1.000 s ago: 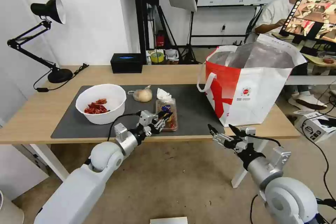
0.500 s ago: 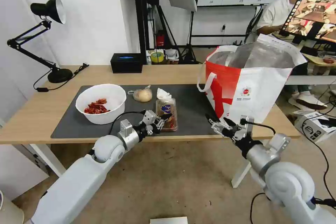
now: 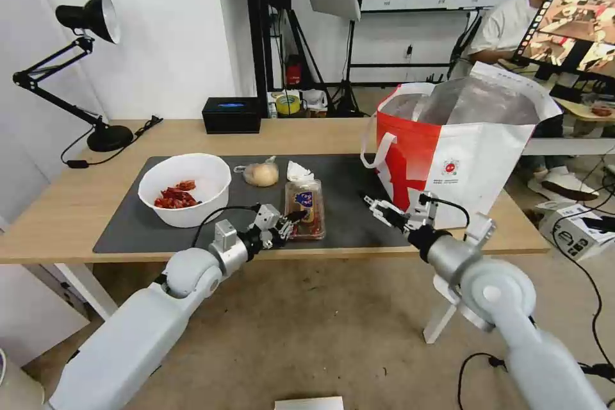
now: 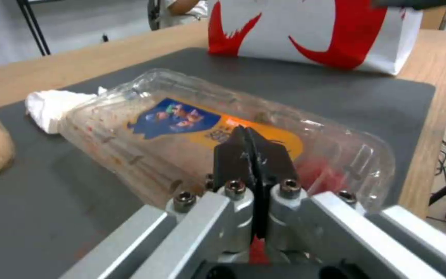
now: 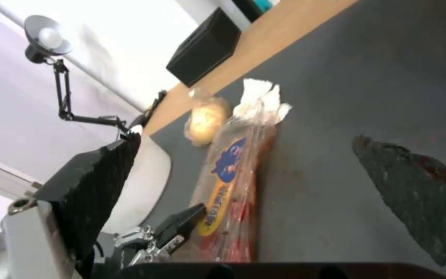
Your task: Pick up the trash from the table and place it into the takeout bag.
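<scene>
So the clear plastic tray [image 3: 305, 208] with the tomatoes is lying on the dark grey mat [image 3: 349, 195], close to the mat's near edge, blue and orange label facing up. The left hand [image 3: 293, 218] sits right at the tray's near end, and in the left wrist view its fingers [image 4: 249, 155] are pressed flat together, clenched with nothing between them, the tips right up against the tray's clear wall. Whether they actually touch the plastic, I can't tell.

Everything else lines up around that tray. The crumpled tissue [image 3: 298, 171] is touching its far end. The clear bag with the beige lump [image 3: 261, 173] is just beside the tissue, on the side away from the takeout bag. Further that way is the white bowl [image 3: 185, 189] with red scraps in it, also on the mat.

The right hand [image 3: 375, 205] hangs above the mat between the tray and the takeout bag [image 3: 452, 155], fingers spread apart, holding nothing. The takeout bag stands upright on the far side of the tray from the bowl, partly on the mat, mouth open with the foil lining showing.

Behind the tray, near the back edge of the wooden surface [image 3: 57, 218], there's a black box [image 3: 231, 114], and a black desk lamp [image 3: 83, 70] out past the bowl.
</scene>
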{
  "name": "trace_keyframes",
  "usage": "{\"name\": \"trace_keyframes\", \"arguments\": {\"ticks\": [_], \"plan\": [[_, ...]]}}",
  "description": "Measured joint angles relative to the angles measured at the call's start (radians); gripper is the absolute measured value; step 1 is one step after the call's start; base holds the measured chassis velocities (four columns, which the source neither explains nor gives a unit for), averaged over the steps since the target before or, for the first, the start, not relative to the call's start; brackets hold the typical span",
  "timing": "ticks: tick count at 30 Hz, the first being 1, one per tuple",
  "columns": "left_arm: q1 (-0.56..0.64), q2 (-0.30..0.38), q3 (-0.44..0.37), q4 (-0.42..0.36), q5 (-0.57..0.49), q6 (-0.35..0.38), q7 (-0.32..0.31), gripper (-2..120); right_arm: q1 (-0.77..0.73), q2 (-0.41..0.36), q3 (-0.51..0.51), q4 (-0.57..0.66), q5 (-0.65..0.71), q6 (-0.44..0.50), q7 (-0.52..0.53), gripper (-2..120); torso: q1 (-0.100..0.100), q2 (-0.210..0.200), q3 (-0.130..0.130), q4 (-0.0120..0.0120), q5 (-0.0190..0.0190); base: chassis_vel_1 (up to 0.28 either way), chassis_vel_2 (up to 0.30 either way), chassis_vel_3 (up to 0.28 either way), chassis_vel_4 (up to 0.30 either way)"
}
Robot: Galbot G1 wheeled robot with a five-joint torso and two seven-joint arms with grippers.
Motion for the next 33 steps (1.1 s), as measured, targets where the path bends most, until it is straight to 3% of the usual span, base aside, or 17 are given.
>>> {"name": "trace_keyframes", "arguments": {"ticks": [9,20,33], "plan": [[-0.005,0.001,-0.002,-0.002,-0.007,0.000,0.000,0,0.121,0.036,-0.080,-0.075,0.033,-0.044,0.065,100,0.000,0.000,0.000,0.0001,0.0000,0.000,0.000,0.000,0.000],[-0.006,-0.003,-0.004,0.000,-0.016,-0.001,-0.003,0,0.283,0.095,-0.145,-0.198,0.186,-0.186,0.277,100,0.000,0.000,0.000,0.0001,0.0000,0.000,0.000,0.000,0.000],[-0.002,0.003,-0.009,-0.005,-0.028,-0.004,-0.005,0,0.369,0.153,-0.198,-0.291,0.226,-0.232,0.340,100,0.000,0.000,0.000,0.0000,0.0000,0.000,0.000,0.000,0.000]]}}
